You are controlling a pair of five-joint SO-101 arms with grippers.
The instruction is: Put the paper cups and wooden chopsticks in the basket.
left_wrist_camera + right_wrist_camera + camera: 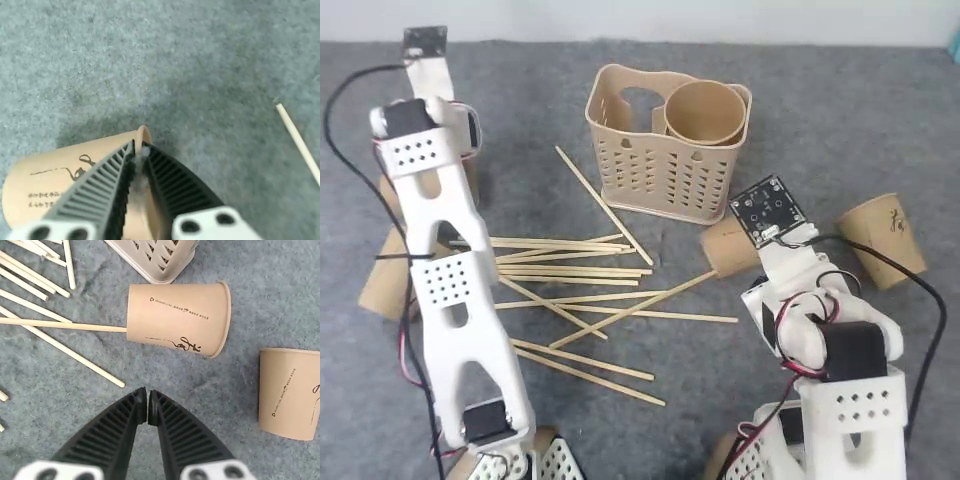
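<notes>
The white left arm (445, 280) is covering most of a tan paper cup (382, 282) lying near the left edge of the grey mat (840, 110). The right arm's black camera board (770, 212) is hiding part of another tan cup (725, 250). In the right wrist view, a third tan cup (290, 390) and the beige slotted basket (145, 260) are running off the picture.

The bench (840, 120) is covered by a grey, felt-like mat (210, 55) with a short, fuzzy nap, which is seen flecked with lighter and darker fibres in the wrist views. Along the far side, the mat is bounded by a pale, plain strip (670, 18); whether this is wall or bare surface cannot be told. A small teal patch (954, 42) is cut off at the right edge of the high view. Soft, even light is cast, and only faint, blurred shadows are laid on the mat.
</notes>
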